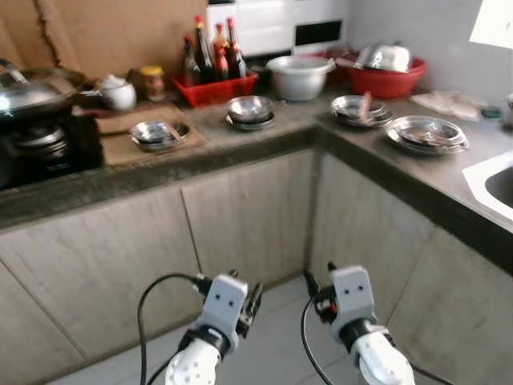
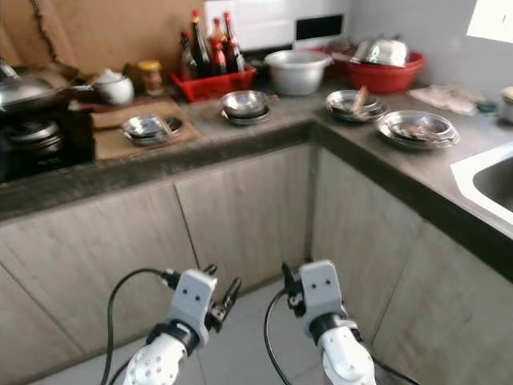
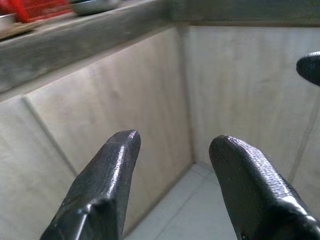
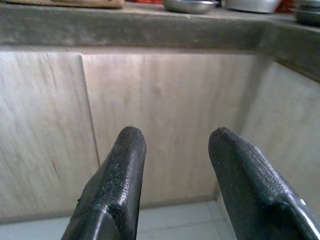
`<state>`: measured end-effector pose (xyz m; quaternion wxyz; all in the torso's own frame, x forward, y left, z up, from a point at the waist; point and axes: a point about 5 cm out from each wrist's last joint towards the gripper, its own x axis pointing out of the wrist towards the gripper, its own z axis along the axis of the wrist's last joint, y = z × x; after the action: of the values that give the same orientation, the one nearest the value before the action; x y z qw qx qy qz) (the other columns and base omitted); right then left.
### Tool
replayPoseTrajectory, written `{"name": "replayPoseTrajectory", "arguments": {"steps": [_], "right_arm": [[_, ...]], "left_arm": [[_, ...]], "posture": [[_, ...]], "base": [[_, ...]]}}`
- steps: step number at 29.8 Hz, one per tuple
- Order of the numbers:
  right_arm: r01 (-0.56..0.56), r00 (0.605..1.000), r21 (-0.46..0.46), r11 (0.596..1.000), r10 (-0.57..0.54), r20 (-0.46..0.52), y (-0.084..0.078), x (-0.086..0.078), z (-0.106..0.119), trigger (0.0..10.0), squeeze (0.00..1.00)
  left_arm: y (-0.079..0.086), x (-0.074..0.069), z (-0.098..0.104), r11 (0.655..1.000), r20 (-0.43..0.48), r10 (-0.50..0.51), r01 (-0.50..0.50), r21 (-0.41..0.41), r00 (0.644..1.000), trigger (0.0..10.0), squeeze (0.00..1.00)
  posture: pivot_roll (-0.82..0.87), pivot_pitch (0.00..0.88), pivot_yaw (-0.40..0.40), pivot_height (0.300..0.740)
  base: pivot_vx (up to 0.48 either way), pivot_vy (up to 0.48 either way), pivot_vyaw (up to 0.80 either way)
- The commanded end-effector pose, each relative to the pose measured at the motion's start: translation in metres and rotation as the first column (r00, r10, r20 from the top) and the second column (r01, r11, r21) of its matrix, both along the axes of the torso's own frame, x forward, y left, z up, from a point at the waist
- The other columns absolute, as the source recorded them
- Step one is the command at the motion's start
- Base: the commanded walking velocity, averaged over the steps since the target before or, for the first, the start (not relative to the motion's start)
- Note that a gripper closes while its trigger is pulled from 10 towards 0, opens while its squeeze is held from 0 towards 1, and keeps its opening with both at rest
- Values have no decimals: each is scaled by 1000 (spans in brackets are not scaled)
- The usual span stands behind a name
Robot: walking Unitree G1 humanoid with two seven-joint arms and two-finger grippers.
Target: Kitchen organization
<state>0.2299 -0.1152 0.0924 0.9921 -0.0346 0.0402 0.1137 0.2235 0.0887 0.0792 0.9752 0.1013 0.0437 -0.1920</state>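
Status: both arms held low in front of the cabinet doors, below bench level. Judged a transit/approach posture: nothing is grasped yet, and arms are kept clear of the bench edge.

Left pincer: fingers apart, wide gap, empty, touching nothing. Cabinet face and floor tiles lie ahead of it.

Right pincer: fingers apart, approx. same gap, empty, no contact. Cabinet door seam straight ahead; bench edge above.

Task items, all above and beyond both pincers, on the L-shaped bench:
- steel bowls, stacked, near the corner, up and ahead of the left pincer.
- small steel dishes on a wooden board, further to the left-pincer side.
- red crate w/ sauce bottles, at the back wall.
- large metal basin beside the crate.
- steel plates and a second bowl stack, up on the right-pincer side.
- red basin w/ steel ware, far corner.

Sink at far right. Dishes look loosely spread, i.e. sorting not begun (judgement).
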Motion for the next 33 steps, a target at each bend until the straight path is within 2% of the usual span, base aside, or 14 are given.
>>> {"name": "replayPoseTrajectory", "arguments": {"steps": [1, 5, 9, 13, 17, 24, 33], "right_arm": [[-2, 1000, 24, 1000, 2, 13, 2, 2, 3, 10000, 0], [-11, 1000, 21, 1000, 10, 24, 2, 3, 4, 10000, 0], [-15, 999, 12, 1000, 14, 41, 3, 4, 7, 10000, 0], [15, 998, 9, 1000, -16, 58, -9, 14, 11, 10000, 0], [21, 998, 5, 1000, -21, 66, -11, 17, 13, 10000, 0], [26, 996, 21, 999, -28, 81, -11, 25, 17, 10000, 0], [-33, 997, 29, 999, 31, 76, 1, 22, 16, 10000, 0]], "left_arm": [[4, 2, 1, 1000, 11, 18, -18, 12, 1000, 10000, 0], [5, 3, 2, 1000, 13, 23, -23, 11, 1000, 10000, 0], [5, 3, 3, 1000, 14, 28, -28, 8, 999, 10000, 0], [5, 3, 3, 999, 14, 31, -32, 5, 999, 10000, 0], [6, 3, 3, 999, 13, 33, -33, 3, 999, 10000, 0], [6, 4, 3, 999, 13, 37, -37, 3, 999, 10000, 0], [6, 5, 4, 999, 15, 42, -42, 1, 999, 10000, 0]], "posture": [[30, 0, -27, 740], [38, 0, -32, 740], [40, 0, -31, 740], [40, 0, -30, 740], [41, 0, -33, 740], [45, 0, -37, 740], [45, 0, -39, 740]], "base": [[311, 0, 0], [312, 0, 0], [312, 0, 800], [313, 0, 800], [317, 0, 800], [318, 0, 0], [316, 0, 0]]}}
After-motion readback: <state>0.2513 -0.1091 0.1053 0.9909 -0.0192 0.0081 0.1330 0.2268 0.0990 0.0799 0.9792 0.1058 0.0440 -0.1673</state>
